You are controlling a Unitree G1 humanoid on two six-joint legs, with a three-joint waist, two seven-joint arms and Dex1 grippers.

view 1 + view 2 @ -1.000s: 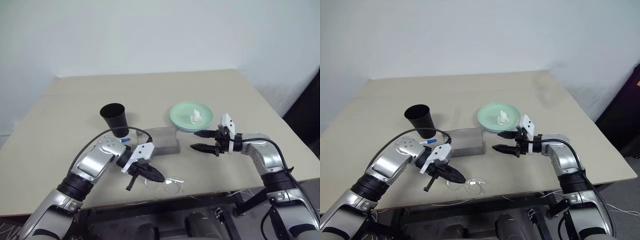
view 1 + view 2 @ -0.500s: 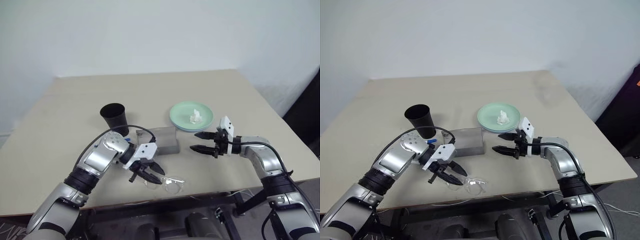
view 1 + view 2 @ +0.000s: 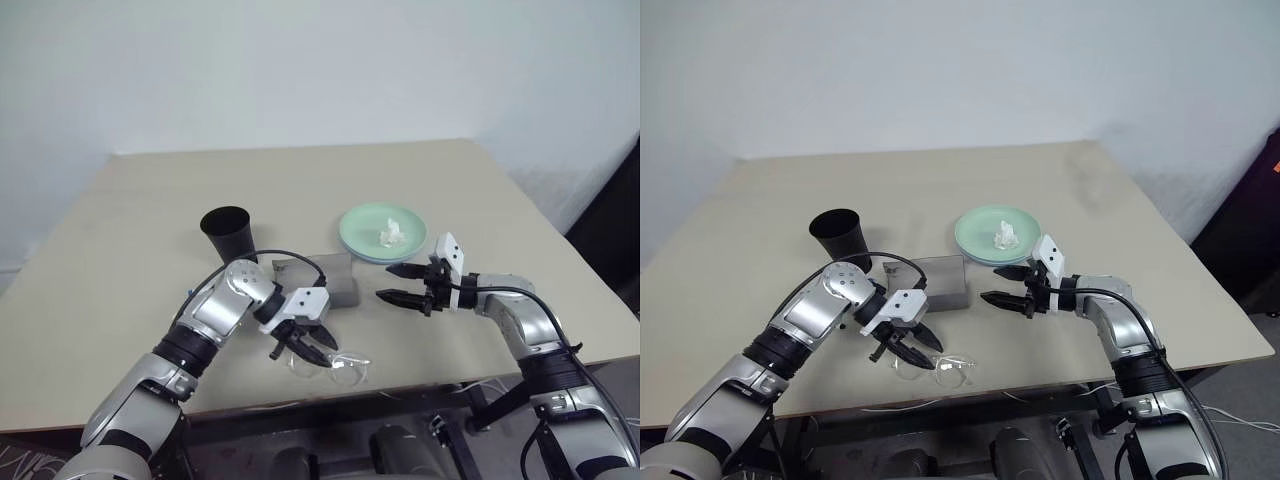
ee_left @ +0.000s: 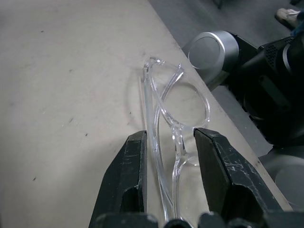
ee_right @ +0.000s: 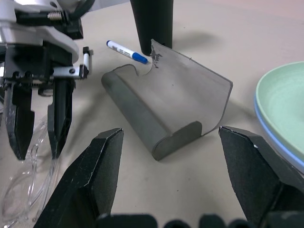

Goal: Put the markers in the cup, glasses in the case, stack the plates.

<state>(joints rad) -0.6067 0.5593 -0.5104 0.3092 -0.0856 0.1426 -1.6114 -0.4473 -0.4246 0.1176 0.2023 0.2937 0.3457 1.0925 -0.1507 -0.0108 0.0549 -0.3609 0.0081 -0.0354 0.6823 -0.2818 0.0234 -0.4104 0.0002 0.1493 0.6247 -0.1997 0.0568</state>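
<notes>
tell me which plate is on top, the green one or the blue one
The mint green plate is on top, with a small white lumpy thing resting on it. The light blue plate lies underneath, with just its rim peeking out along the green plate's edge.

Head stereo views look down over the table (image 3: 120,210); wrist views sit close above it.

The case (image 3: 322,279) lies between cup (image 3: 230,236) and stacked plates (image 3: 382,233) (glasses (image 3: 338,368) nearer the table's (image 3: 120,240) front edge).

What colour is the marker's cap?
Blue; the marker shows best in the right wrist view.
</notes>
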